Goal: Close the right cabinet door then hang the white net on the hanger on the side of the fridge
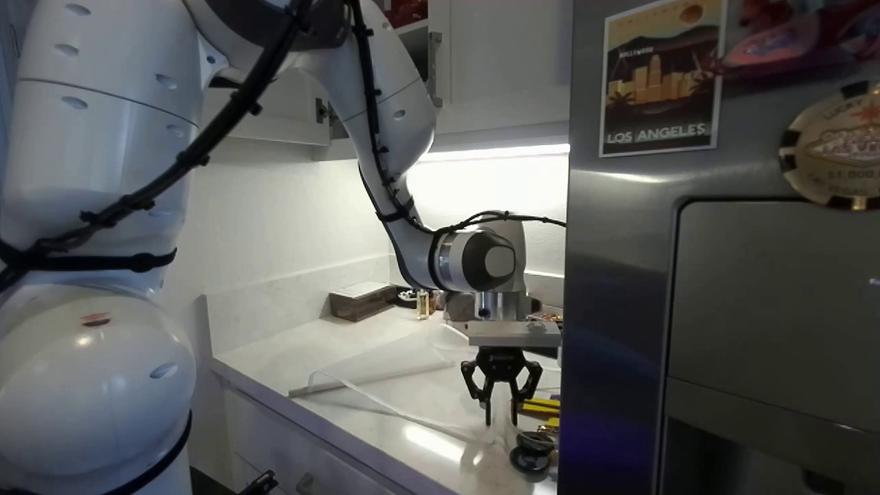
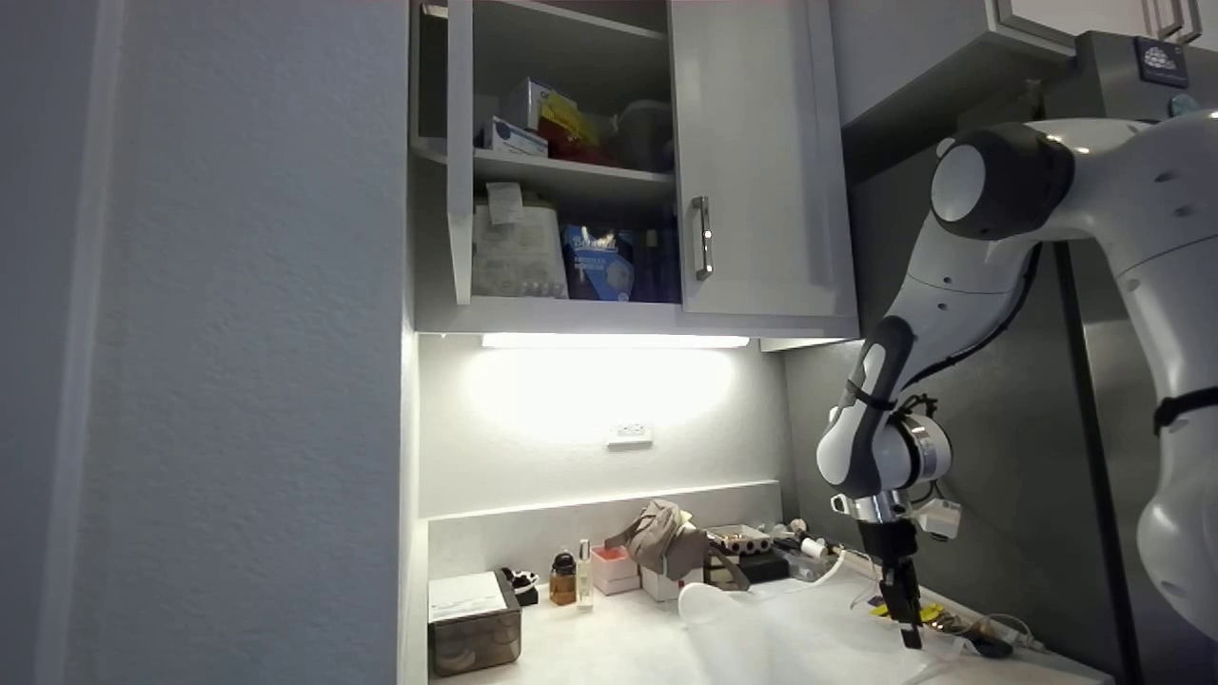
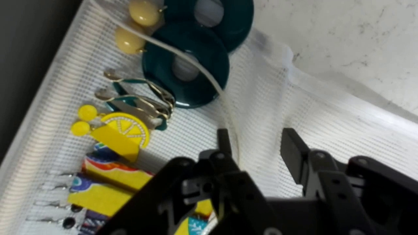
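Observation:
A white net (image 3: 339,127) of see-through mesh lies over the counter, with loose earrings on part of it in the wrist view. It also shows as a pale sheet (image 1: 392,350) in an exterior view. My gripper (image 1: 502,416) points straight down over the net near the fridge (image 1: 619,275). In the wrist view its fingers (image 3: 294,153) stand apart on either side of a raised fold of mesh and a thin cord, without visibly pinching them. The right cabinet door (image 2: 761,162) is closed against its frame. I cannot make out a hanger on the fridge's side.
The left cabinet door (image 2: 460,152) stands open. Green ring earrings (image 3: 186,65) and yellow earrings (image 3: 120,130) lie beside the gripper. A dark box (image 2: 476,623), bottles (image 2: 562,578) and a brown cloth bag (image 2: 657,540) sit along the back wall. The counter's front edge (image 1: 323,419) runs below.

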